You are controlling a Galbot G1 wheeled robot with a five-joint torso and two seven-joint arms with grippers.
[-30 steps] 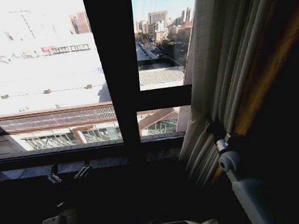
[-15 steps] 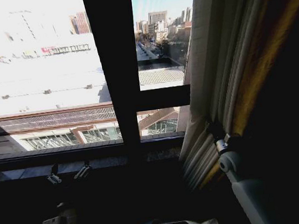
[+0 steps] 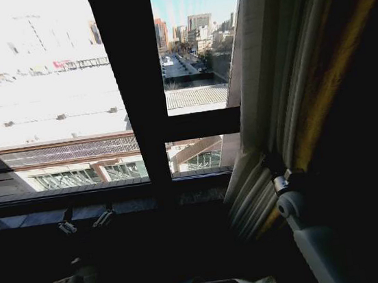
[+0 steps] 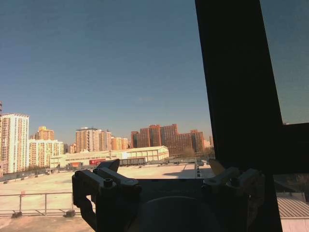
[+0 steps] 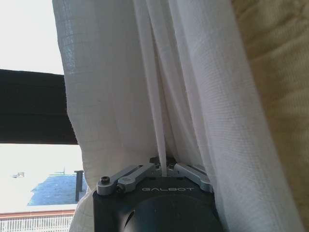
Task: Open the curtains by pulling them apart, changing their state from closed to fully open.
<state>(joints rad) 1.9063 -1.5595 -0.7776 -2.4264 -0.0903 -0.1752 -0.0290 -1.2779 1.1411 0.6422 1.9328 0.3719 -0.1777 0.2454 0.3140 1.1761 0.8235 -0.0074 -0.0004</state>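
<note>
The sheer white curtains [image 3: 265, 84] hang bunched in pleats at the right side of the window. My right gripper [image 3: 272, 167] is at the bundle's lower part. In the right wrist view the curtains [image 5: 111, 87] hang close in front, and the right gripper [image 5: 164, 168] is shut on a thin fold of the fabric. My left gripper [image 3: 86, 220] sits low by the window sill, apart from the fabric. It stands open in the left wrist view [image 4: 164, 166], with only the city beyond the glass behind it.
A thick tan drape [image 3: 344, 60] hangs right of the sheer fabric and shows as yellowish cloth [image 5: 275, 58] in the right wrist view. A dark window mullion [image 3: 130, 86] and crossbar [image 3: 200, 123] divide the glass. The dark sill [image 3: 112, 192] runs below.
The camera has moved a little to the right: the mullion now sits further left in the picture. More glass shows between the mullion and the curtain's edge. Both grippers keep their places.
</note>
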